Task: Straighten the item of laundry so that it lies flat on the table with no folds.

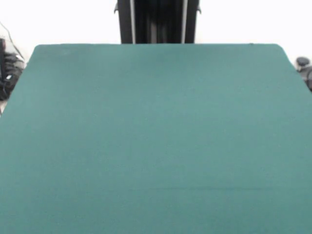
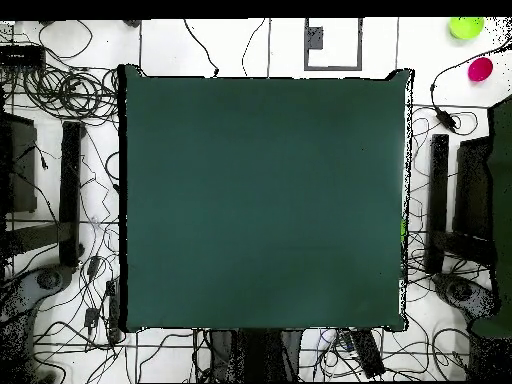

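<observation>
No towel shows in either view, so where it lies and where to grip it cannot be told; a terry towel would likely be light, soft and limp, best pinched at a corner. The dark green tabletop (image 1: 156, 136) carries nothing. Neither arm nor fingers appear, so their state is unknown. Cables (image 2: 70, 90) sprawl on the floor around it, obstructing nothing.

Front camera low, overhead straight down — both share the table (image 1: 156, 146).

The worktop (image 1: 156, 146) is plain dark green, unpatterned. On the white floor (image 2: 260, 45) lie black cables (image 2: 70, 95), a lime-green disc (image 2: 465, 27) and a magenta one (image 2: 480, 69).
</observation>
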`<control>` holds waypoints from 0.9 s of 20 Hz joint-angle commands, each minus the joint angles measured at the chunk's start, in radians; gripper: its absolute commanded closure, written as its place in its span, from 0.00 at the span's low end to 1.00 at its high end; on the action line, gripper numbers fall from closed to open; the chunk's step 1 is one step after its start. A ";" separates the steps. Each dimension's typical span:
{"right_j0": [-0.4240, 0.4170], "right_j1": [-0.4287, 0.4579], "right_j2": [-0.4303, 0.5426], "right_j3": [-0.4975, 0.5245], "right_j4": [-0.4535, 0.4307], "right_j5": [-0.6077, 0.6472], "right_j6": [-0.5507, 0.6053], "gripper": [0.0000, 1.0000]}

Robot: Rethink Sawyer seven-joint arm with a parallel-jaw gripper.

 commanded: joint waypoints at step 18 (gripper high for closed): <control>0.087 0.086 -0.083 -0.058 0.283 0.032 -0.325 0.00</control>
